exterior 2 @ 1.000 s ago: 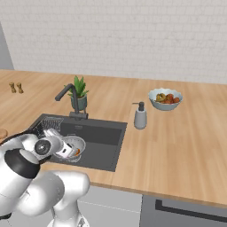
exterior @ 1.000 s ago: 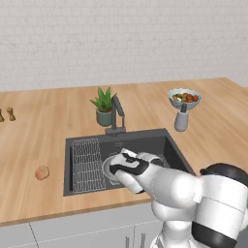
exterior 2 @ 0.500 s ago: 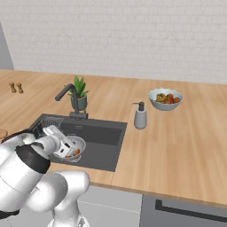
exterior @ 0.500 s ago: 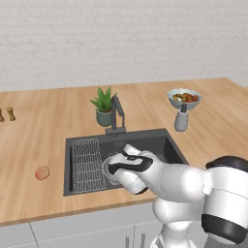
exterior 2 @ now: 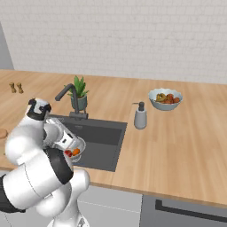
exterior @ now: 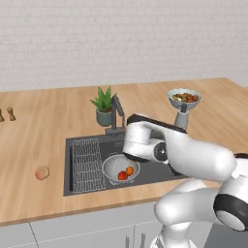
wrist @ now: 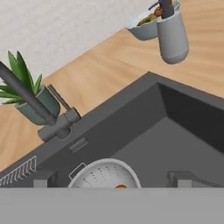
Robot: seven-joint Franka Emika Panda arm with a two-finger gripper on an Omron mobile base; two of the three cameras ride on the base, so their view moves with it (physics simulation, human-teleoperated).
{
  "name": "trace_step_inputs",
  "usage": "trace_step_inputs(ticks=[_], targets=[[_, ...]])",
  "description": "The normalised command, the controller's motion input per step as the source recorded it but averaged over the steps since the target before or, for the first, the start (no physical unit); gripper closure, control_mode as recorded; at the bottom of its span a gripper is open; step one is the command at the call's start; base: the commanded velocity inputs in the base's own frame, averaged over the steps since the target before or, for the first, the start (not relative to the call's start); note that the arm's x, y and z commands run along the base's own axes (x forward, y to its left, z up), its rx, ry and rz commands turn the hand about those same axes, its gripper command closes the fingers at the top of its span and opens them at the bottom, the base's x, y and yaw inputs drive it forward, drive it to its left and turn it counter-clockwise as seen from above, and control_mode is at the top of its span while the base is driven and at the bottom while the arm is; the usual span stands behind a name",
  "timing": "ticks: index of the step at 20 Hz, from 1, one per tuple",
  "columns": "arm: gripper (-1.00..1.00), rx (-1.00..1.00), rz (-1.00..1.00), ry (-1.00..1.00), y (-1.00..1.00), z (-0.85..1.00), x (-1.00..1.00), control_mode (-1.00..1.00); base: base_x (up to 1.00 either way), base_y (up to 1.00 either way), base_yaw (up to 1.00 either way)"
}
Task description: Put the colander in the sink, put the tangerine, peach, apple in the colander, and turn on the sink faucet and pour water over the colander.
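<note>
Your gripper (wrist: 112,177) hangs released above the colander (exterior: 120,169) in the sink (exterior: 160,170), tangerine (exterior: 130,170) and apple (exterior: 122,176) inside; the peach (exterior: 42,173) waits on the counter beside it. Go wide, approach from above, squeeze softly

In the left base view the arm hides the right part of the sink (exterior: 87,145) and the foot of the soap dispenser. In the right base view the arm covers the sink's left half and most of the colander (exterior 2: 80,146); the peach (exterior 2: 2,133), left of the sink, is cut by the picture's edge. In the hand view the colander's lower half is cut off, with just a sliver of the tangerine (wrist: 120,187) showing. The fruit in the bowl (exterior: 184,98) behind the sink is too small to tell apart.
</note>
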Motion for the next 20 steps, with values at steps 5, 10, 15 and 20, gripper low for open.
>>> trace_step_inputs(ticks=[5,10,15,20], targets=[[-1.0,0.0,0.0,0.22,-0.23,0.99,-0.46,-1.0,0.0,0.0,0.0],[-1.0,0.0,0.0,0.1,-0.05,0.88,-0.64,-1.0,0.0,0.0,0.0],[-1.0,0.0,0.0,0.09,0.06,1.0,-0.13,-1.0,0.0,0.0,0.0],[-1.0,0.0,0.0,0.14,0.0,1.0,0.0,-1.0,0.0,0.0,0.0]])
